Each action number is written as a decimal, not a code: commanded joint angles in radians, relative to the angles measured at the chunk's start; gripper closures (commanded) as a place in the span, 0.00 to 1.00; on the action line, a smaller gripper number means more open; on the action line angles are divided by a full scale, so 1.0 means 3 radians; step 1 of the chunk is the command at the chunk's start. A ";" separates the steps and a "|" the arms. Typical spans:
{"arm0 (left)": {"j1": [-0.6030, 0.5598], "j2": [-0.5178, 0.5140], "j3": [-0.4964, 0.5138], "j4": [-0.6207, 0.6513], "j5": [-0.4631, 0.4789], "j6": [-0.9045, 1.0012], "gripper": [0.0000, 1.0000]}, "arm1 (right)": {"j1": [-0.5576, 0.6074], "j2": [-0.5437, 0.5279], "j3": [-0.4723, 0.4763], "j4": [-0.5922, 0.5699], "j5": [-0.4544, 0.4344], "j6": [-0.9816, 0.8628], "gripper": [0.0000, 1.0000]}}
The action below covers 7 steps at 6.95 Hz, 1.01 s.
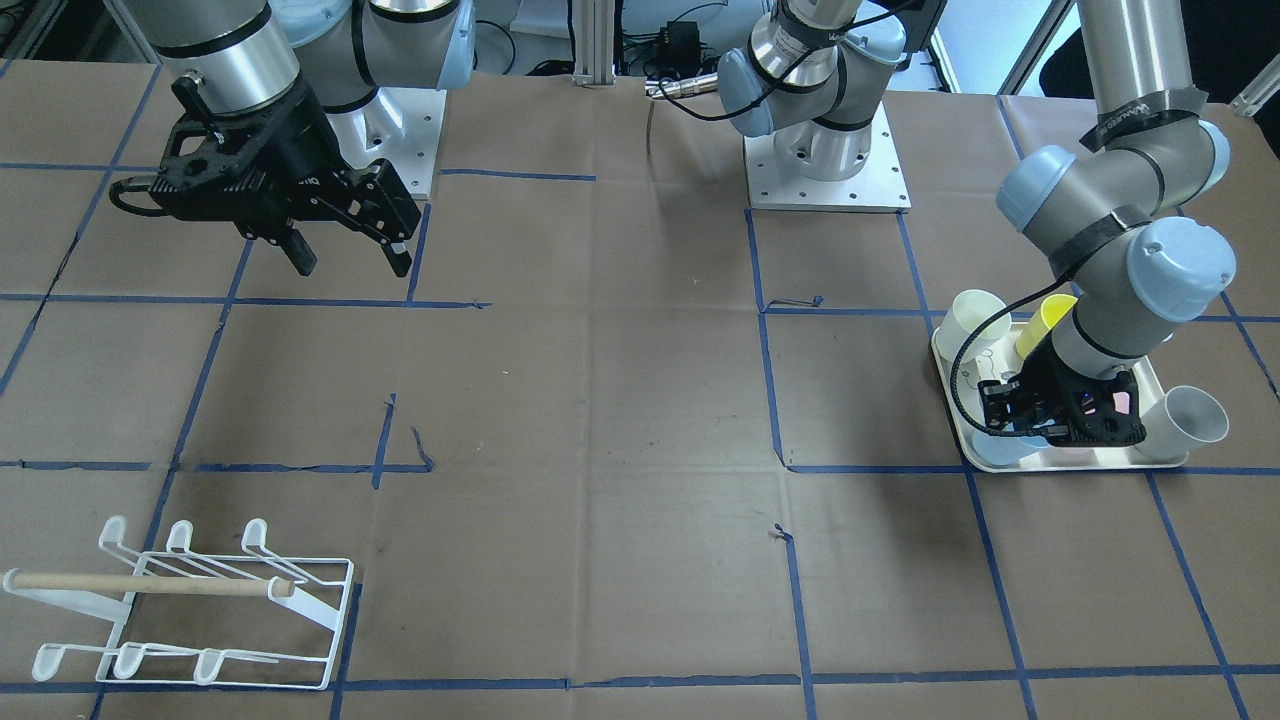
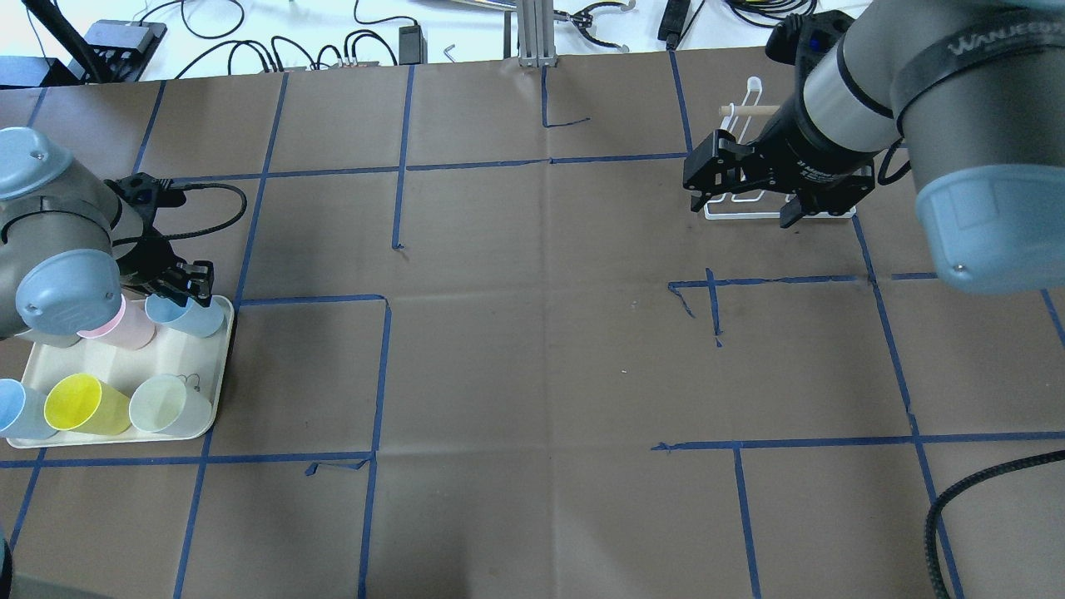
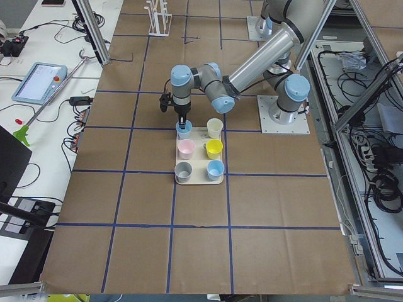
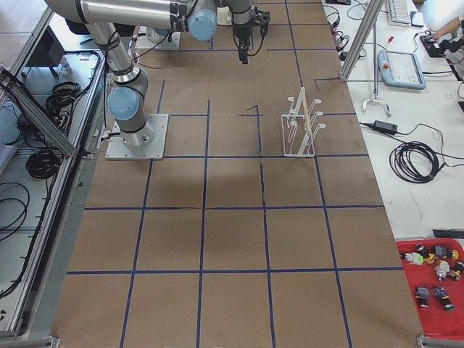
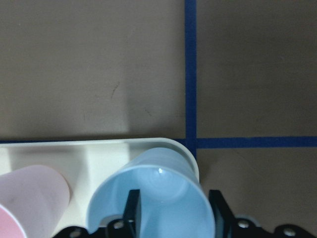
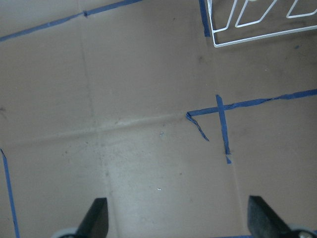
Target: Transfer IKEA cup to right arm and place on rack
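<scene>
Care now: our left claw [image 5: 173, 210], released, straddles the rim of the pale blue plastic cup [image 5: 158, 186] in the cream rectangular tray's [image 5: 99, 151] far corner. We'd clench squarely, then lift straight. Our right claw [image 1: 350, 262] hovers released.

Overhead, front views face oppositely; share rack [image 1: 150, 584], tray [image 1: 1100, 457].

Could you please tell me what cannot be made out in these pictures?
Rack: the right gripper covers most of it in the overhead view; the right wrist view's top edge cuts it off.
Grey cup: hidden under the left arm in the overhead view.
Blue cup at the left gripper: mostly hidden behind that gripper in the front-facing view.
Pink cup: cut by the left wrist view's corner.
</scene>
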 commanded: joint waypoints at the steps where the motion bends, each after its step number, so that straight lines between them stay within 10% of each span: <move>1: -0.0020 0.0076 0.0022 -0.0102 -0.0036 -0.0001 1.00 | 0.0000 0.0002 0.0292 -0.0618 0.0467 0.0769 0.00; 4: -0.0056 0.0320 0.0235 -0.0543 -0.0102 -0.0036 1.00 | 0.0005 0.0002 0.0574 -0.1737 0.0731 0.1594 0.00; 7: -0.0479 0.0317 0.1348 -0.1750 -0.0067 -0.0336 1.00 | 0.0250 0.0023 0.1130 -0.3261 0.0701 0.2203 0.00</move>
